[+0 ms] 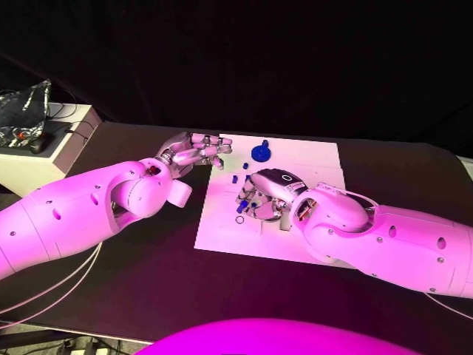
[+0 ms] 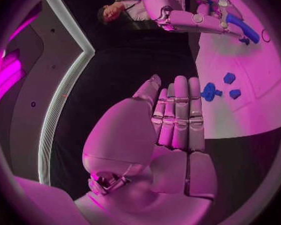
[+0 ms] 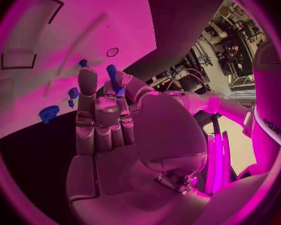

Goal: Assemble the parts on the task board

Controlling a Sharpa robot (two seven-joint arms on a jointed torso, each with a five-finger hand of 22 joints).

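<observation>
The white task board (image 1: 301,159) lies mid-table. My right hand (image 1: 268,194) hovers over its middle and pinches a long blue peg (image 1: 245,200) between thumb and fingers; the peg (image 3: 113,77) and the same hand (image 2: 197,15) show in the wrist views too. A round blue part (image 1: 261,153) lies near the board's far edge, with three small blue pieces (image 1: 236,178) just in front of it. A small dark ring (image 1: 240,220) marks the board near its left edge. My left hand (image 1: 194,153) sits at the board's far left corner, fingers (image 2: 178,110) straight and holding nothing.
A white box (image 1: 40,159) with a crumpled foil bag (image 1: 18,111) stands off the table's far left corner. The board has a rectangular recess (image 3: 22,60). Cables (image 1: 45,288) hang under my left arm.
</observation>
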